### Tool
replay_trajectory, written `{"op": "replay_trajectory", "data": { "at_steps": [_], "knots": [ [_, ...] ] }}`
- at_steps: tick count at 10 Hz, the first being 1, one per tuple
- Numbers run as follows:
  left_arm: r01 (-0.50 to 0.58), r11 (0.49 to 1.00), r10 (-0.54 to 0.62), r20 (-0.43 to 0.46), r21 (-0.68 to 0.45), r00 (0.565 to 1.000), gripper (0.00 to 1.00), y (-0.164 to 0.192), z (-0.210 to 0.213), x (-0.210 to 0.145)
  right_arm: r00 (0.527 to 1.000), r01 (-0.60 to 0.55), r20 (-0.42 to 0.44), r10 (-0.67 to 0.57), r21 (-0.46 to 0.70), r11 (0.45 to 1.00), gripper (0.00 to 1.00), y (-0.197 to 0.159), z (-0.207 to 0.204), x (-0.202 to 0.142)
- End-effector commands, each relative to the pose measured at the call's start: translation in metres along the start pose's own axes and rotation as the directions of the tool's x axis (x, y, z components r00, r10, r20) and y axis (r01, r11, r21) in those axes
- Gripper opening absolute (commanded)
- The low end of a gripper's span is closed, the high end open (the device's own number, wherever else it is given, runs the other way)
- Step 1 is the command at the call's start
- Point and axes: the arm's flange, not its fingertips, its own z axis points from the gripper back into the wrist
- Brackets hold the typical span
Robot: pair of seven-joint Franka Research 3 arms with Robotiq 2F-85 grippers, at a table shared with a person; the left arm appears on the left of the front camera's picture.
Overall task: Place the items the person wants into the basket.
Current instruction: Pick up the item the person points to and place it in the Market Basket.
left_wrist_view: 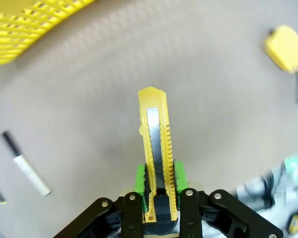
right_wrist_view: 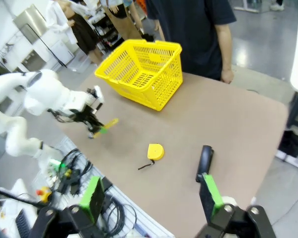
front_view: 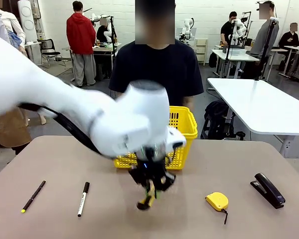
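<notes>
My left gripper is shut on the yellow-and-black utility knife, held above the table just in front of the yellow basket. The knife points down and forward from the green pads. The yellow tape measure with its black cord lies to the right, and the black stapler lies farther right. My right gripper is open high over the near right edge, nothing between its fingers. The person in a dark navy T-shirt stands behind the basket, a hand at the table edge.
A black-and-white marker and a thin black pen with a yellow tip lie on the left of the table. Cables and gear sit below the near table edge. A white table stands off to the far right.
</notes>
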Motion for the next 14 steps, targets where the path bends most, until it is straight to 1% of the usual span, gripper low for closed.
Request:
{"op": "replay_trajectory", "data": {
  "at_steps": [1,2,3,4,5,6,7,8,9,10,12,14],
  "knots": [
    [0.076,0.997,-0.076,0.064,0.006,0.995,0.0,0.053,0.114,-0.038,1.0,-0.013,0.013,0.013,0.013,1.0,1.0,-0.001,-0.002,0.0],
    [0.105,0.994,-0.105,0.104,0.004,0.989,0.0,0.062,0.145,-0.05,1.0,-0.013,0.013,0.013,0.013,1.0,1.0,-0.001,-0.002,0.0],
    [0.141,0.99,-0.142,0.111,0.02,0.984,0.0,0.07,0.177,-0.058,1.0,-0.013,0.013,0.013,0.013,1.0,1.0,-0.001,-0.002,0.0],
    [0.175,0.984,-0.179,0.117,0.039,0.977,0.0,0.075,0.197,-0.062,1.0,-0.013,0.013,0.013,0.013,1.0,1.0,-0.001,-0.002,0.0],
    [0.2,0.979,-0.204,0.133,0.045,0.97,0.0,0.079,0.209,-0.061,1.0,-0.013,0.013,0.013,0.013,1.0,1.0,-0.001,-0.002,0.0],
    [0.231,0.972,-0.234,0.147,0.038,0.961,0.0,0.084,0.211,-0.054,1.0,-0.013,0.013,0.013,0.013,1.0,1.0,-0.001,-0.002,0.0],
    [0.299,0.953,-0.302,0.159,0.044,0.94,0.0,0.089,0.208,-0.038,1.0,-0.013,0.013,0.013,0.013,1.0,1.0,-0.001,-0.002,0.0],
    [0.373,0.927,-0.373,0.183,0.034,0.91,0.0,0.097,0.206,-0.011,1.0,-0.013,0.013,0.013,0.013,1.0,1.0,-0.001,-0.002,0.0],
    [0.391,0.92,-0.388,0.198,0.029,0.9,0.0,0.104,0.201,0.023,1.0,-0.013,0.013,0.013,0.013,1.0,1.0,-0.001,-0.002,0.0],
    [0.388,0.92,-0.389,0.206,0.05,0.898,0.0,0.108,0.195,0.06,1.0,-0.013,0.013,0.013,0.013,1.0,1.0,-0.001,-0.002,0.0],
    [0.323,0.939,-0.342,0.211,0.119,0.916,0.0,0.119,0.181,0.124,1.0,-0.013,0.013,0.013,0.013,1.0,1.0,-0.001,-0.002,0.0],
    [0.296,0.943,-0.324,0.218,0.15,0.921,0.0,0.128,0.165,0.174,1.0,-0.013,0.013,0.013,0.013,1.0,1.0,-0.001,-0.002,0.0]
  ]
}}
